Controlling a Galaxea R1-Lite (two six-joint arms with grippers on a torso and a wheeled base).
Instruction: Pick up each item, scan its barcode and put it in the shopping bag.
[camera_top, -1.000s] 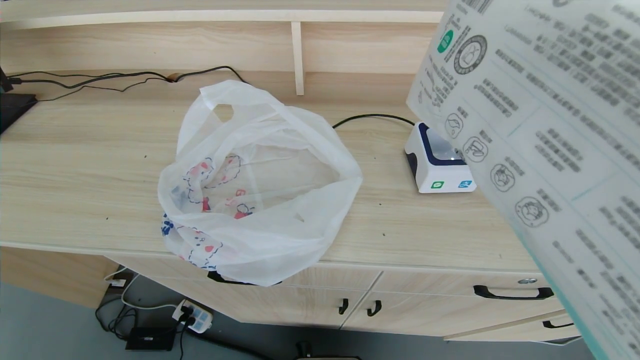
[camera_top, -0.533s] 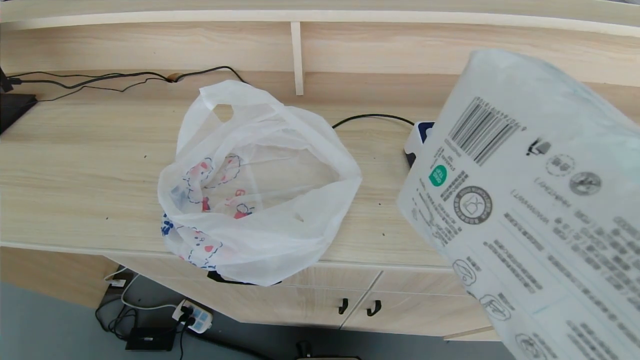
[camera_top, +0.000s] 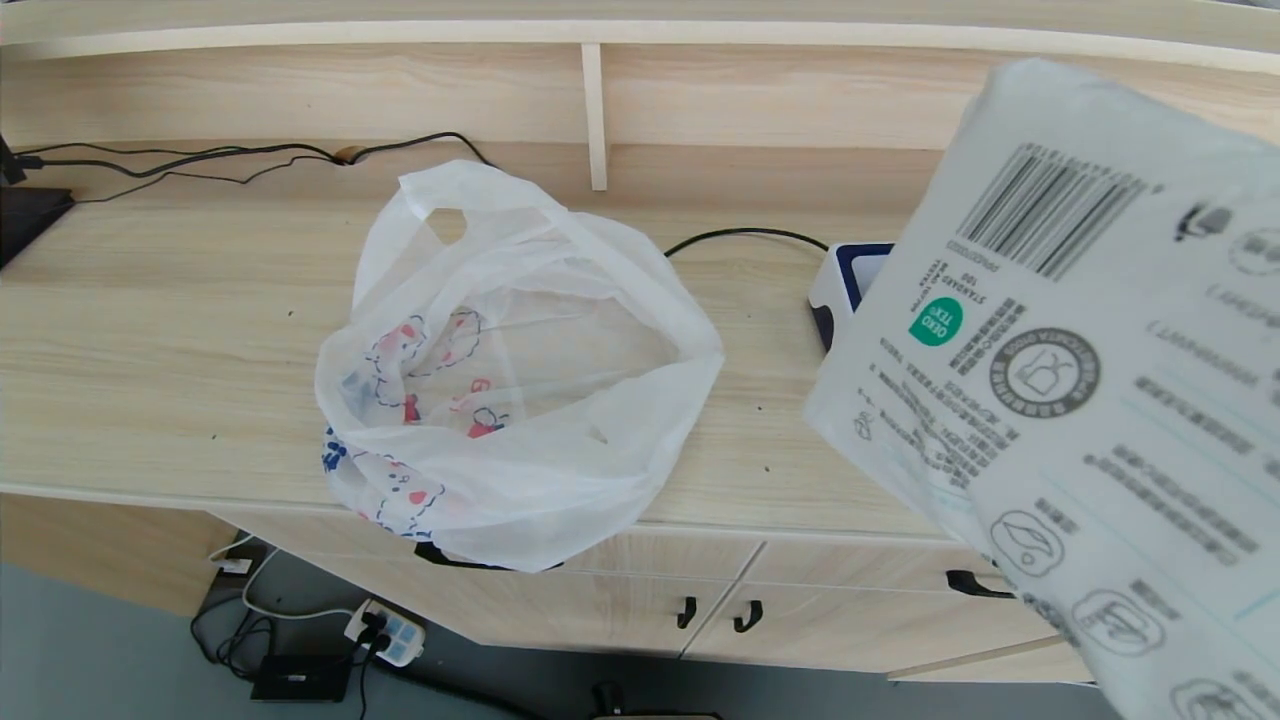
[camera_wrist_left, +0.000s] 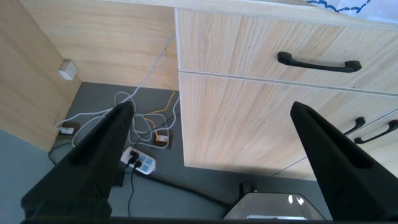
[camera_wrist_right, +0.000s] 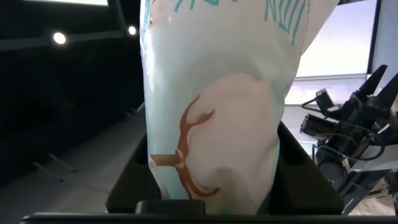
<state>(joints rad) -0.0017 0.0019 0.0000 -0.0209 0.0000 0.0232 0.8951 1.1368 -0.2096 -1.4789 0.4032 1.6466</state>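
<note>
Head view: high, facing forward and down over the counter (camera_top: 150, 330); package (camera_top: 1080, 380) close to lens at 3 o'clock. Left wrist view: low, facing cabinet fronts (camera_wrist_left: 249, 118), shared with head view at 6 o'clock. Right wrist view: close against that package (camera_wrist_right: 217, 106), facing upward.

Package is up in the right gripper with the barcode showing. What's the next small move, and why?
Probably rotate the package so its barcode turns down toward the scanner. The barcode faces up at the head camera, while the scanner sits on the counter behind it; the right gripper grips the package.
</note>
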